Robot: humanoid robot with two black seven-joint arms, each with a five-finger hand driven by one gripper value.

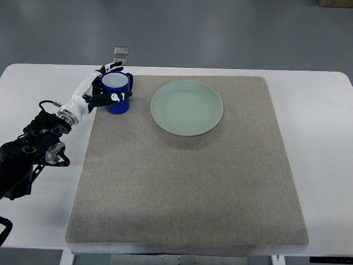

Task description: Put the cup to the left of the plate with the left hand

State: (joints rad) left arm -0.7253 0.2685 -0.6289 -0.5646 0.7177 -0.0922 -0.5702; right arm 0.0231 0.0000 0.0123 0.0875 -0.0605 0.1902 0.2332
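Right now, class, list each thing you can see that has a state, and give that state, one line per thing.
cup: upright on the mat, left of the plate, looks empty, handle to the right.
plate: flat on the mat, empty.
left hand: open, fingers spread around the cup.
mat: lying flat on the table.

White table (325, 138), rounded far corners, grey floor beyond. Big grey felt mat (187, 182) lies flat on it, covers most of the top; bare white strips left & right, thin strip at far edge. Mat's near edge sits abt at table's near edge. On mat: pale green plate (187, 107), far-centre, empty, upright. Blue cup (117, 93) w/ white inside stands upright at mat's far-left corner, left of plate, clear gap between them. Left hand (108, 87) open round cup, arm over table's left strip.
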